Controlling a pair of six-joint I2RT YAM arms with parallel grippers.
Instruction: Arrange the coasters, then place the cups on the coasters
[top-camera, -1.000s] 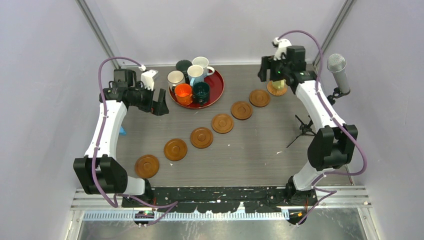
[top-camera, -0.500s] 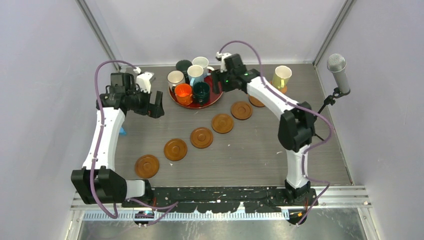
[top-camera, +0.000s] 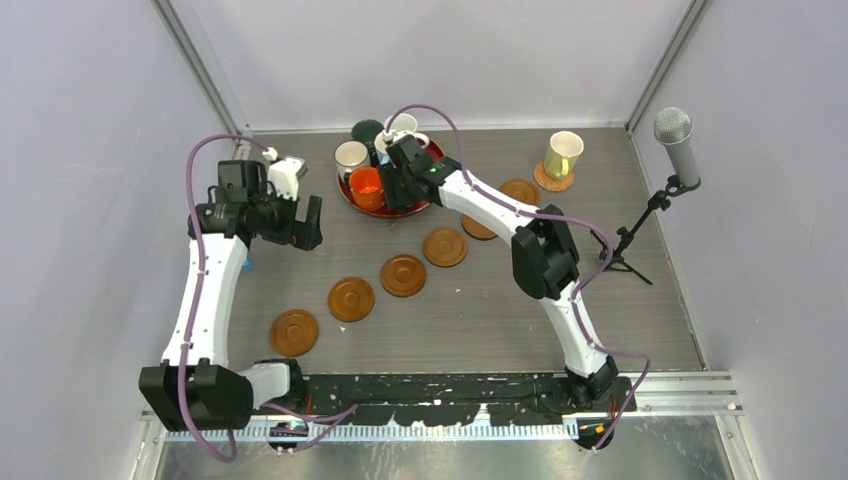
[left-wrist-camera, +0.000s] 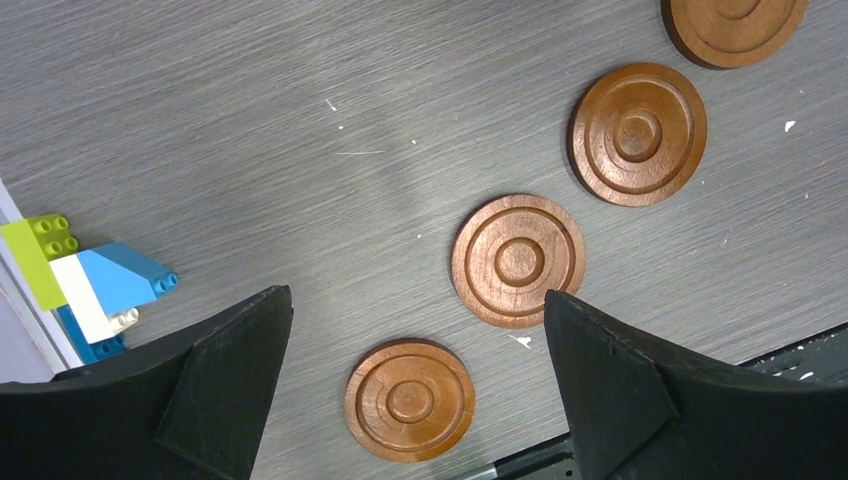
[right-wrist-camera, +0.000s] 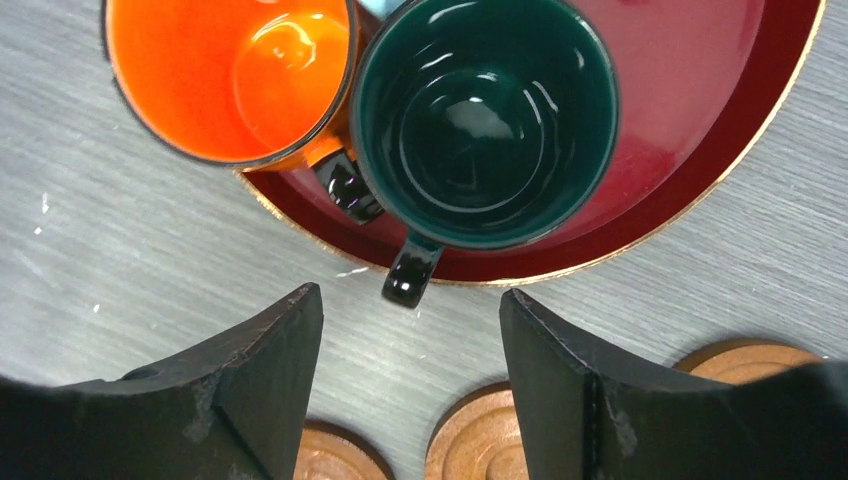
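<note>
One teal mug (right-wrist-camera: 482, 110) upright — handle toward right claw (right-wrist-camera: 410, 300)

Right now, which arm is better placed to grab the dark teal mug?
Right. The right gripper hangs open above the dark teal mug on the red tray, the mug's handle facing it. The left gripper, also open, looks down on the wooden coasters, off to the tray's side.

Tray (right-wrist-camera: 690, 90): far centre of bench (top-camera: 480, 300), cups (top-camera: 352, 155) inside. Coasters (top-camera: 403, 275): diagonal row before tray, near-left to far-right. Lone cup (top-camera: 563, 153): on end coaster (top-camera: 552, 181), right of tray. Bricks (left-wrist-camera: 85, 280): left of tray.
</note>
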